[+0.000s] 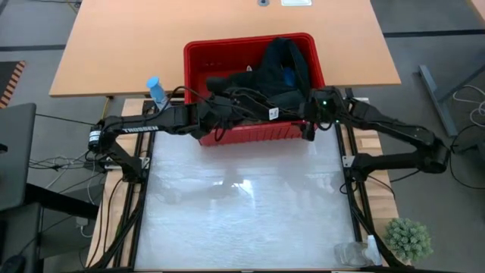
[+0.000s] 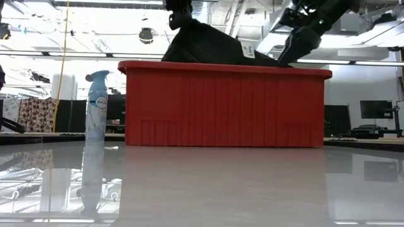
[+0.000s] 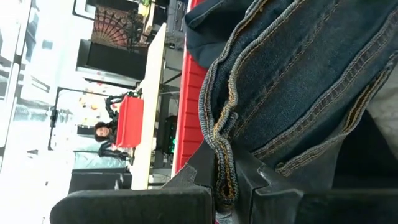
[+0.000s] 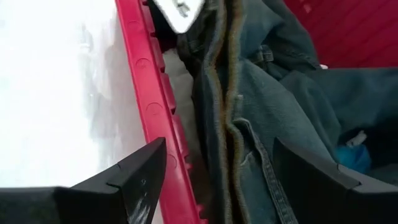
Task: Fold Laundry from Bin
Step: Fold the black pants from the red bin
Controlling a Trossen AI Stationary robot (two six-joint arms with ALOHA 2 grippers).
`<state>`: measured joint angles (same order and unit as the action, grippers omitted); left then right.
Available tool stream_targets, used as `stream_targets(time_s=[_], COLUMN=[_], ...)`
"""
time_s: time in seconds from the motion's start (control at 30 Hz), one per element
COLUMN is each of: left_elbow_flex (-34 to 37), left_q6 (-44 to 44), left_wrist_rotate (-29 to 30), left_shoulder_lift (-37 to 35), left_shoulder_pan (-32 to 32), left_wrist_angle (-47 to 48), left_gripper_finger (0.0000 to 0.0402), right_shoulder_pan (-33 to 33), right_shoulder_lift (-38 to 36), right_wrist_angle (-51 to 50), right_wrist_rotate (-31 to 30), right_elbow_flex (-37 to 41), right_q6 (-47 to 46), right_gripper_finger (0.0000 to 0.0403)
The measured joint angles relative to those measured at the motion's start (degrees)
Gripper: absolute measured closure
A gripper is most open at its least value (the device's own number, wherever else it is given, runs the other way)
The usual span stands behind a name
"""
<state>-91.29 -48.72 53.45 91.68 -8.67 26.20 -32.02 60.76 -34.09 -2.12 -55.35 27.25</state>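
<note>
The red bin (image 1: 227,135) stands at the table's far edge with dark denim laundry (image 1: 276,72) heaped in it. A small bright blue piece (image 4: 351,155) shows among the cloth. My left gripper (image 3: 225,183) reaches in from the left over the bin's near left part (image 1: 223,106) and is shut on the denim, drawing it into a peak (image 2: 202,41) above the rim. My right gripper (image 4: 217,171) hangs open over the bin's near right corner (image 1: 309,121). One of its fingers stands outside the red rim (image 4: 146,93), the other over the denim, touching nothing. My left gripper pinches a stitched seam edge (image 3: 222,149) of the dark denim garment between its two fingers. The fingers come almost level from the table's left. The cloth hangs down from them, sloping into the bin, where the rest of it lies; how many layers they hold does not show.
A pale blue spray bottle (image 2: 96,104) stands left of the bin. The white table top (image 1: 242,205) in front of the bin is free room. A small potted plant (image 1: 409,236) and a clear plastic thing (image 1: 352,254) sit at the near right corner. A wooden desk (image 1: 151,45) lies beyond.
</note>
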Motion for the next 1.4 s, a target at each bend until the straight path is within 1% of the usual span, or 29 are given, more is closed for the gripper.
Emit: stream_targets(time_s=[0.13,0.37,0.7,1.07,1.4], left_elbow_flex=[0.00,0.00,0.00,0.00,0.00], left_q6=[-0.20,-2.90,-5.42,-4.14,-3.65], left_wrist_rotate=[-0.26,-0.22,1.02,1.00,1.07], left_shoulder_lift=[0.00,0.00,-1.62,-2.08,-2.08], left_shoulder_pan=[-0.11,-0.50,-0.82,-1.03,-1.05], left_wrist_angle=[0.00,-0.32,-4.55,-3.85,-3.85], left_gripper_finger=[0.0399,0.0399,0.0399,0.0399,0.0399], right_shoulder_pan=[-1.11,-2.32,-3.36,-4.20,-4.22], right_shoulder_lift=[1.85,2.11,1.70,0.99,-0.63], right_wrist_angle=[0.03,0.46,0.59,1.71,4.46], right_wrist_rotate=[0.04,0.12,0.03,0.66,-0.37], right_elbow_flex=[-0.09,-0.02,0.09,0.15,0.31], right_q6=[-1.46,-1.44,-1.70,-1.29,-1.10], right_gripper_finger=[0.0092,0.0121,0.0121,0.0121,0.0121])
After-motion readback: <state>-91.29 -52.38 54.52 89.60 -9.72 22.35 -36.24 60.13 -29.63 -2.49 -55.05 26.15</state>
